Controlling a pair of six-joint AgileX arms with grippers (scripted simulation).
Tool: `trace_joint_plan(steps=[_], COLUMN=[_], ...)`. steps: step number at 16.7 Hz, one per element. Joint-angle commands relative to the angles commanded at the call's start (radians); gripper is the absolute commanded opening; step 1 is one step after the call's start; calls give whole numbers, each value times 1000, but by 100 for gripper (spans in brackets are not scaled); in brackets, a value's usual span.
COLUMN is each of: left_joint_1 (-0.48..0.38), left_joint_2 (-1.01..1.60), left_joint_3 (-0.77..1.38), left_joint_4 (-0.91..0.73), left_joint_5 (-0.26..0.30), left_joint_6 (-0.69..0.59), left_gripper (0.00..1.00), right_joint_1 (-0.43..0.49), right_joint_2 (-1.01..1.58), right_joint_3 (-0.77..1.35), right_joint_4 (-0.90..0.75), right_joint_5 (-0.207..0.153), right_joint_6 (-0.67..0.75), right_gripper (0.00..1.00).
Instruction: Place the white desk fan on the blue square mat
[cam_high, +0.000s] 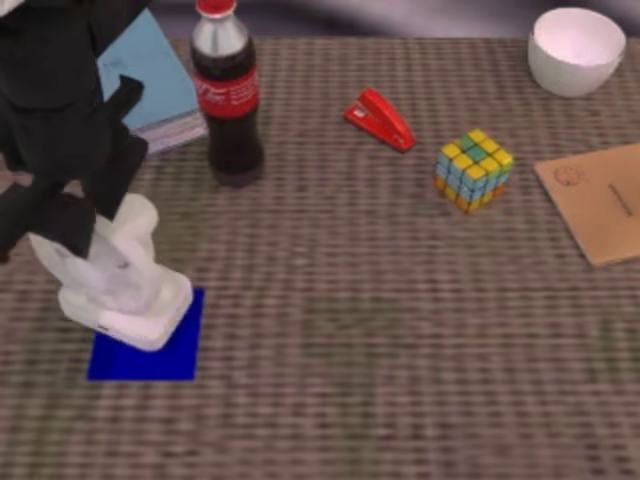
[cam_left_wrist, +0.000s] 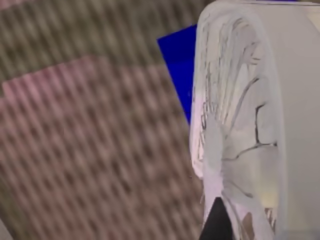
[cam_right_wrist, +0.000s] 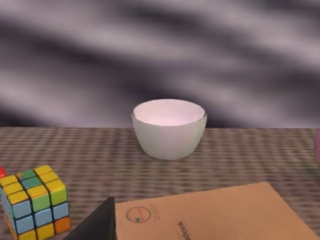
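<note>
Your left gripper is at the left side of the tabletop, clamped on the white desk fan at its upper body. The fan stands over the upper left part of the blue square mat; its rounded base overhangs the mat's upper and left edges, and whether the base rests on the mat cannot be told from the top view. In the left wrist view the fan cage fills the right part of the frame close to the camera, with a corner of the mat showing beside it.

Your right arm is out of the top view; whether its gripper is apart or together cannot be told. Its wrist view faces the white bowl, the colour cube and the brown notebook.

Also on the tabletop: a cola bottle, a red stapler and a light-blue book.
</note>
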Motion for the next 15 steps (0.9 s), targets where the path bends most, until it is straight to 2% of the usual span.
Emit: trace_joint_plan(steps=[3,6,8,15], left_joint_1=[16,27,30,25], left_joint_2=[-39,-61,-68,-64], left_joint_3=[-68,-113,-127,-141], left_joint_4=[51,91,104,121], left_joint_5=[30,57,66,65], left_joint_6=[-215,-343,-377,-374], left_gripper=[0,0,0,0], right_joint_1=[0,0,0,0], right_joint_2=[0,0,0,0], right_joint_3=[0,0,0,0], right_joint_4=[0,0,0,0], right_joint_5=[0,0,0,0], right_joint_6=[0,0,0,0], right_gripper=[100,100,100,100])
